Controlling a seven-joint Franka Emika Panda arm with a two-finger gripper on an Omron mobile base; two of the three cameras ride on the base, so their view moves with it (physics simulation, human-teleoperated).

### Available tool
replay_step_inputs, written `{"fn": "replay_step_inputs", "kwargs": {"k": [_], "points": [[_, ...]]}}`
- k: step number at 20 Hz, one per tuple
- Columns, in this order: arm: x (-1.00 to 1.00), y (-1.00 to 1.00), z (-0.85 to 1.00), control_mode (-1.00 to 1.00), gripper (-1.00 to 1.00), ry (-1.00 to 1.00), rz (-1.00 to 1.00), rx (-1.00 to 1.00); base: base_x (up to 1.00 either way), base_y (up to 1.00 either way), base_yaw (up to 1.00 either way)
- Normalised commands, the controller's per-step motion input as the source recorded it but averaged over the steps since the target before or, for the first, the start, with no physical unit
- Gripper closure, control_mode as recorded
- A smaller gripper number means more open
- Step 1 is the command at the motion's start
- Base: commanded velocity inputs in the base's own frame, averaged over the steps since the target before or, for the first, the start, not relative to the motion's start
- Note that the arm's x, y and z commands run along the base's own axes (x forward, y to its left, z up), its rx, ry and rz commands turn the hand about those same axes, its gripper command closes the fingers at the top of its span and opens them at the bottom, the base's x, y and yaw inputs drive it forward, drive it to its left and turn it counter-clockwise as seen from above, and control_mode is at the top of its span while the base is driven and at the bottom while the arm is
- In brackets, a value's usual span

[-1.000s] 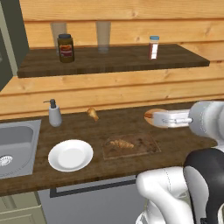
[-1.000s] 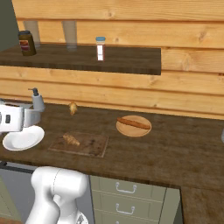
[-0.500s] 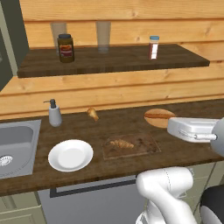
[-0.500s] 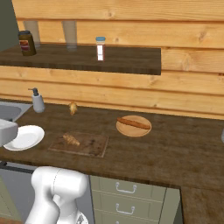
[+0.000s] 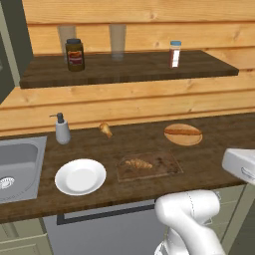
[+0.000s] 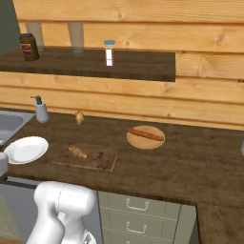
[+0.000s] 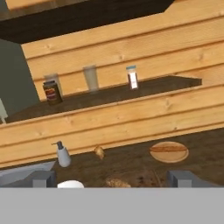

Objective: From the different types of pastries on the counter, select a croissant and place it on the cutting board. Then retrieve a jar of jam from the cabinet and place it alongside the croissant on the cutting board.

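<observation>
The croissant (image 5: 139,163) already lies on the cutting board (image 5: 167,166), toward its left part, long axis roughly along the board's length and parallel to the bench (image 5: 214,132) front edge, so I judge the first half done. The jam jar (image 5: 74,55) stands upright at the left end of the shelf (image 5: 199,67), not yet fetched. The end effector (image 7: 111,179) is open and empty, drawn back from the bench.

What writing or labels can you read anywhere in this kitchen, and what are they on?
No text can be read.
Jam jar on the shelf: red and yellow label, too blurred to read.
Small blue-capped bottle on the shelf: red band, no legible writing.
Soap dispenser, white plate, cutting board: no markings.
</observation>
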Motion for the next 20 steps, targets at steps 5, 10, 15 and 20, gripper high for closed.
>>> {"fn": "replay_step_inputs", "kwargs": {"k": [5,10,15,20], "points": [[-0.08,0.0,0.05,1.0,-1.0,0.0,-0.01,0.0,0.0,0.0,0.0],[0.0,0.0,0.0,1.0,-1.0,0.0,0.0,0.0,-0.23,-0.01,0.0],[0.0,0.0,0.0,1.0,-1.0,0.0,0.0,0.0,-1.0,0.0,0.0],[0.0,0.0,0.0,1.0,-1.0,0.0,0.0,0.0,-1.0,0.46,0.01]]}}
